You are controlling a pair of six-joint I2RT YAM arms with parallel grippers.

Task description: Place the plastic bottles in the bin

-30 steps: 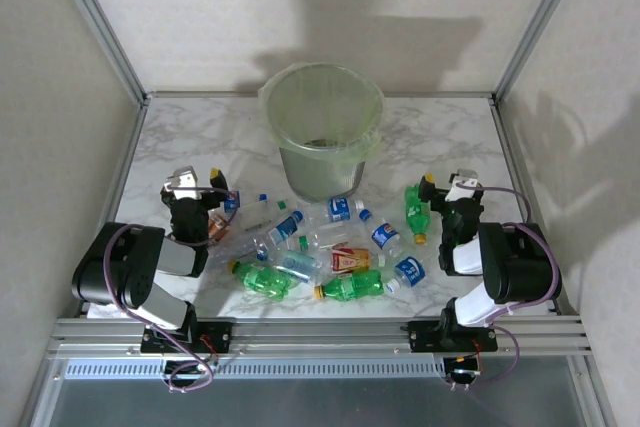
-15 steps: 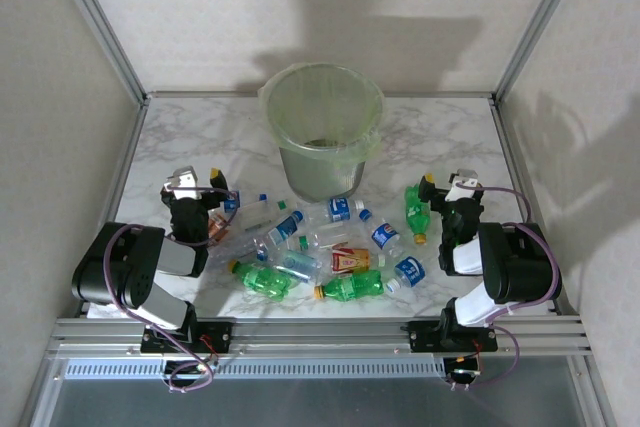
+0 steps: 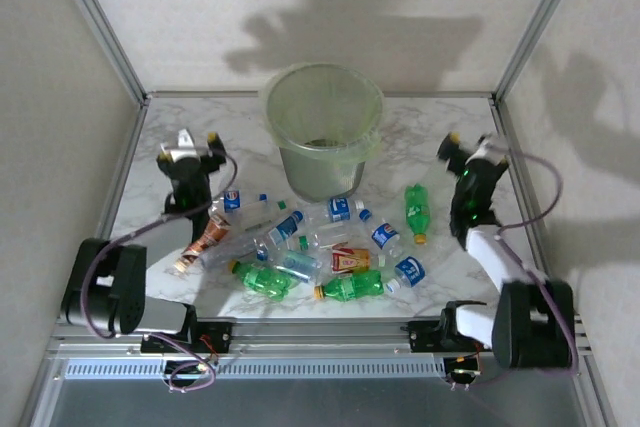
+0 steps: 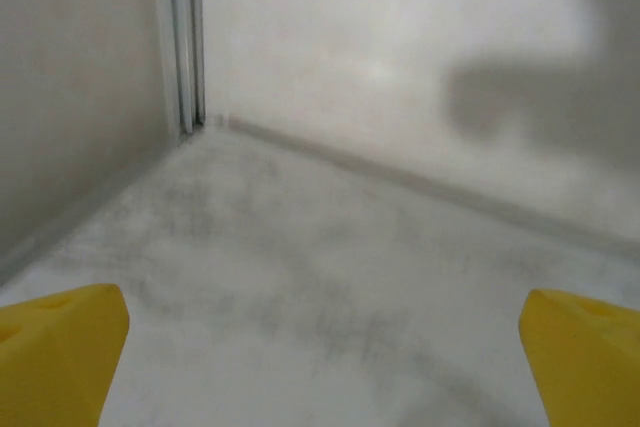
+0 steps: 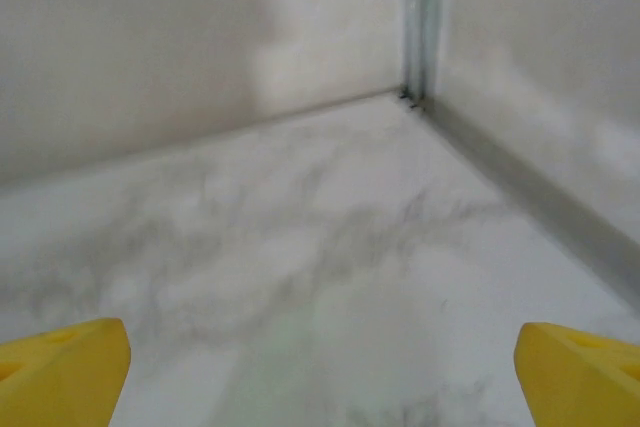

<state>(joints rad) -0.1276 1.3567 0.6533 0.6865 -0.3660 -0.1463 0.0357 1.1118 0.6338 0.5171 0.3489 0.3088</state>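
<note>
Marble table (image 3: 420,127), white walls. Bottles (image 3: 286,228) lie scattered just in front of the bin (image 3: 320,167). The bin stands back-centre, within either arm's reach, I'd judge. My left gripper (image 3: 187,147) and right gripper (image 3: 470,144) hover over bare marble either side, jaws wide, holding nothing.
</note>
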